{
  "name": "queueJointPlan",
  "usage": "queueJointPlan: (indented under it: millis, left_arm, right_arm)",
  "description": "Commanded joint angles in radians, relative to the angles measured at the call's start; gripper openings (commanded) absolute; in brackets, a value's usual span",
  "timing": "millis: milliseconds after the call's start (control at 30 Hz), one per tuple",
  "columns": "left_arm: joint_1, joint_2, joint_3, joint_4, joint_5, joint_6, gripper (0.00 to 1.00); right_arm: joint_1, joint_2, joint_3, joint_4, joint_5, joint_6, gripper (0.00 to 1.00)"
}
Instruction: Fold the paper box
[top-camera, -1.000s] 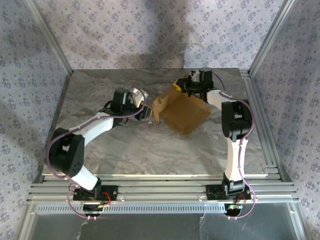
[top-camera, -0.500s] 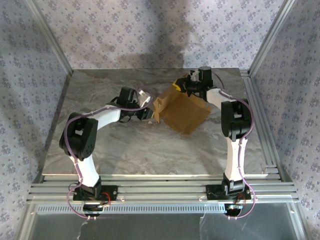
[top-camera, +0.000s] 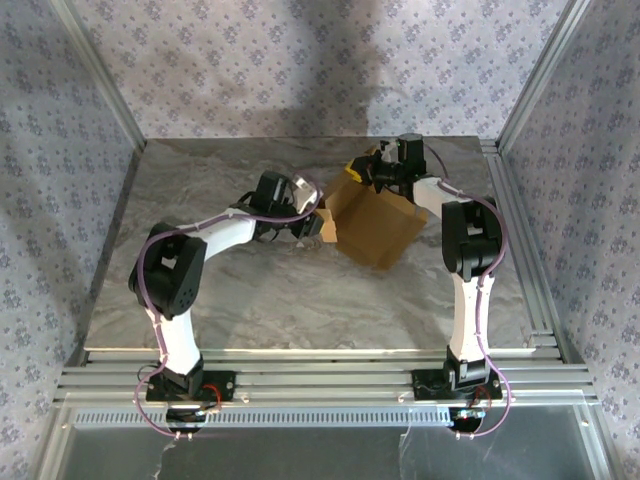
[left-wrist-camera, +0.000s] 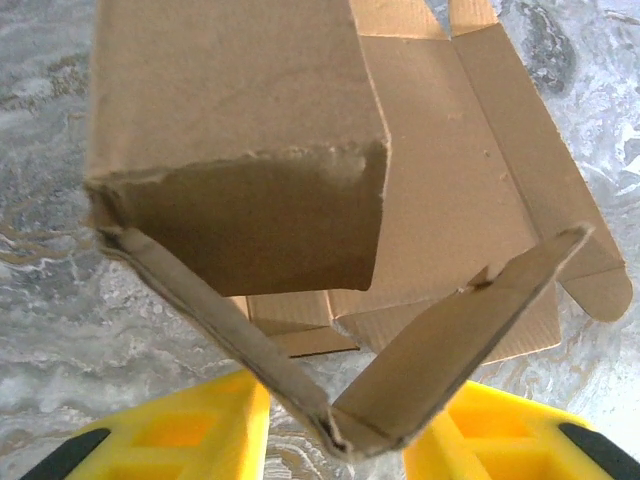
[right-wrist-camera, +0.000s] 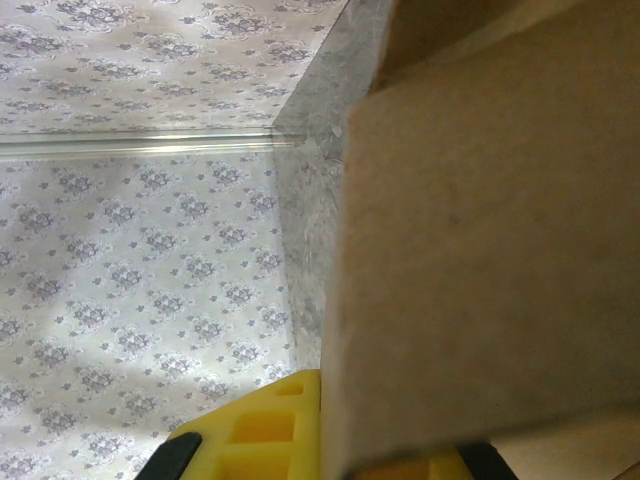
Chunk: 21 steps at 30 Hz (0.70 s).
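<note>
Top view: the paper box (top-camera: 372, 228) lies partly folded on the marble table (top-camera: 250, 300), right of centre; the left gripper (top-camera: 308, 226) meets its left edge, and the right gripper (top-camera: 370, 172) its far corner.

Left wrist: the 2 yellow fingers (left-wrist-camera: 200, 425) stand apart; the folded corner of a raised flap (left-wrist-camera: 440, 340) hangs between them.

Right wrist: the jaws are clamped on a panel of the box (right-wrist-camera: 480, 250); patterned wall (right-wrist-camera: 130, 280) behind.
</note>
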Motion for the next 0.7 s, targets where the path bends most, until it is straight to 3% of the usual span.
queueJointPlan:
  millis: [0,400,667]
  left_arm:
    - [-0.018,0.016,0.043,0.042,-0.016,-0.035,0.37]
    - [-0.087,0.056,0.078,0.03,-0.25,-0.131,0.39]
    - [-0.15,0.087,0.113,0.015,-0.509,-0.2,0.46]
  right_arm:
    - [-0.005,0.023,-0.025,-0.027,0.007,-0.021,0.0]
    - [0.002,0.004,-0.05,-0.001,0.015,-0.007,0.0]
    - [0.009,-0.005,-0.066,0.013,0.024,0.002,0.0]
